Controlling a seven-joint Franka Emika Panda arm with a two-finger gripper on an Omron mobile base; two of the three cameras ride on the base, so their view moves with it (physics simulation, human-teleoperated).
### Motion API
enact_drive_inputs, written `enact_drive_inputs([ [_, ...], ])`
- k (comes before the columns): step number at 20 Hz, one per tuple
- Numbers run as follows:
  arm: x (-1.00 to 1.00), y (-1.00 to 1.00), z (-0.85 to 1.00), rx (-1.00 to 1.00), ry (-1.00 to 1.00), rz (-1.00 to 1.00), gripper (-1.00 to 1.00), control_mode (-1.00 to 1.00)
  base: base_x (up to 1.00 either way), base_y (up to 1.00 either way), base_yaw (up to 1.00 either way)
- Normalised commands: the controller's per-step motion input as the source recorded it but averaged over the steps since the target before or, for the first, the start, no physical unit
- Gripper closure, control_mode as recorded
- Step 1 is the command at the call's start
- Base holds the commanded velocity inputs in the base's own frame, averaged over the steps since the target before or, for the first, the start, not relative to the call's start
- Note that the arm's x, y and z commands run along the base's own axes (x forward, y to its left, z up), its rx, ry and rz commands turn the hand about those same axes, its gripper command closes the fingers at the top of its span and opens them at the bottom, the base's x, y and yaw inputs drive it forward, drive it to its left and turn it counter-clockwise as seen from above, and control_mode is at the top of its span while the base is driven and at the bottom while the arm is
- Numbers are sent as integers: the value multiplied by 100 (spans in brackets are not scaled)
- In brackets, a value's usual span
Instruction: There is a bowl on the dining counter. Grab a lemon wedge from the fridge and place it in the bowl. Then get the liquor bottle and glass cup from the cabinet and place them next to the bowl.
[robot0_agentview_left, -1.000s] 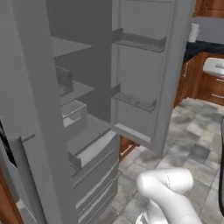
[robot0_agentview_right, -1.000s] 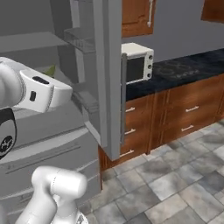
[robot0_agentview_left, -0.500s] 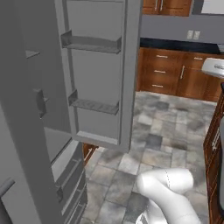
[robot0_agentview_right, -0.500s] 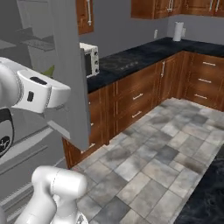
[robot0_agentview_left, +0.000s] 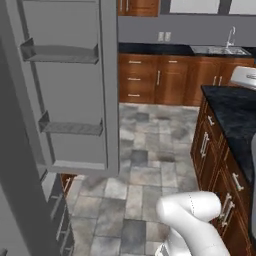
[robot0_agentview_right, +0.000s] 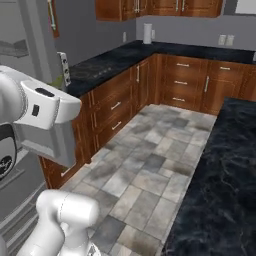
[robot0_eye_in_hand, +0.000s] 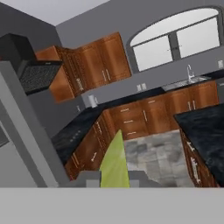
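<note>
Now swung away from the fridge (robot0_agentview_left: 60, 100), the gripper (robot0_eye_in_hand: 114, 180) clenches the lemon wedge (robot0_eye_in_hand: 114, 164), bound for the dining counter (robot0_agentview_right: 220, 180).

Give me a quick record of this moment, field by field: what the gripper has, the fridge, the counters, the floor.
gripper: shut on the lemon wedge, which stands up between the finger tips in the hand view
fridge door: open, its grey inner shelves facing the room
dining counter: black marble-look top on the right; no bowl visible on the part in view
back counter: dark top over brown drawers, sink with faucet
floor: grey stone tiles
</note>
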Motion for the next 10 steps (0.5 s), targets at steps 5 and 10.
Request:
enact_drive_inputs([
  [5,0,0,0,0,0,0,100,100,-100,10,-26],
  [10,0,0,0,0,0,0,100,100,-100,40,-2],
])
